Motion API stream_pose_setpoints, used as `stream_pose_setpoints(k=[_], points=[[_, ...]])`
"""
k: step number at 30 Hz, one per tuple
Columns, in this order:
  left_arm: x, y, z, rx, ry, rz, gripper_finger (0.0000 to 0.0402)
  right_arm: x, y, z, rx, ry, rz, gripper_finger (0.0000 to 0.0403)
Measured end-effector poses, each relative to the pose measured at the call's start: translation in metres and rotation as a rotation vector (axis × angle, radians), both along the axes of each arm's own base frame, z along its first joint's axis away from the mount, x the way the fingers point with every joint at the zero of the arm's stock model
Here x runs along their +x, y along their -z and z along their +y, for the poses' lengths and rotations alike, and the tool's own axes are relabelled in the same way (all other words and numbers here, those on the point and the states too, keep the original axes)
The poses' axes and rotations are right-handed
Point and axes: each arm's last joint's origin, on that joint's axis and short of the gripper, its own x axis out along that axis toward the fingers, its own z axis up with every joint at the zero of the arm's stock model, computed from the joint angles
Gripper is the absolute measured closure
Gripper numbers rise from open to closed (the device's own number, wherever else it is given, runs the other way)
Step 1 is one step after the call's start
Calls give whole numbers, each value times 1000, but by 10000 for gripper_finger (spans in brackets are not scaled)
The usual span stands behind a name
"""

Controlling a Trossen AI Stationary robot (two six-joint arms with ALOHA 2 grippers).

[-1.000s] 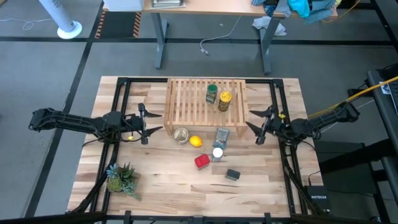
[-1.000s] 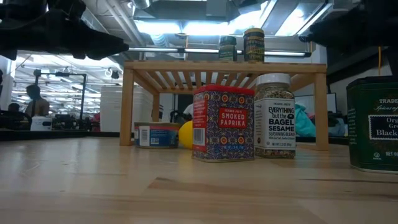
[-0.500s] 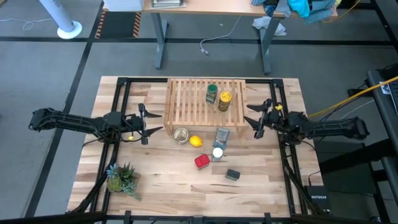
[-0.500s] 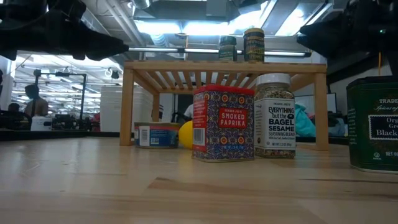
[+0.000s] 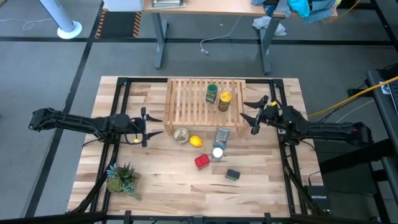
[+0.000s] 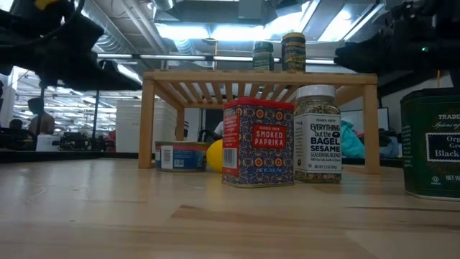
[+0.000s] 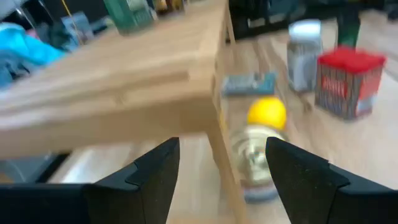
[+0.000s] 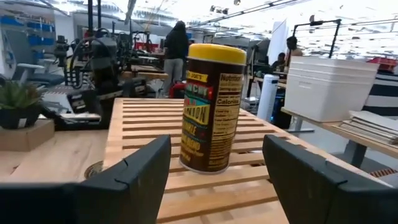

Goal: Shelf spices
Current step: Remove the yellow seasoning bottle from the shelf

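shelf [image 5: 186, 99] left slats bare, 2 jars [image 5: 218, 96] crowd right

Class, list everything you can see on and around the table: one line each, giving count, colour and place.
Shelf: one, light wood, table's far middle.
Green-lidded jar: one, on shelf.
Yellow-lidded jar: one, on shelf, beside the green-lidded one.
Silver round tin: one, before shelf.
Lemon: one, yellow, beside tin.
Blue packet: one, before shelf.
White-lidded jar: one, table middle.
Red tin: one, beside white-lidded jar.
Dark grey tin: one, nearer front.
Plant: one, green, front left.
Left tool: open, left of shelf.
Right tool: open, at shelf's right end.
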Motion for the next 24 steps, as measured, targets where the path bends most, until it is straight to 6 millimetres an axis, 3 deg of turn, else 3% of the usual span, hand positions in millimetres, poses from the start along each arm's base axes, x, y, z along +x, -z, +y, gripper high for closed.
stream_pose_setpoints(k=[12, 18, 24], points=[[-14, 31, 0, 5, 0, 351, 169, 20, -6, -22, -5, 73, 11, 143], [-13, 30, 0, 5, 0, 348, 169, 38, -18, -33, 21, 12, 38, 143], [-13, 30, 0, 5, 0, 349, 169, 49, -14, -35, 35, -66, 95, 143]])
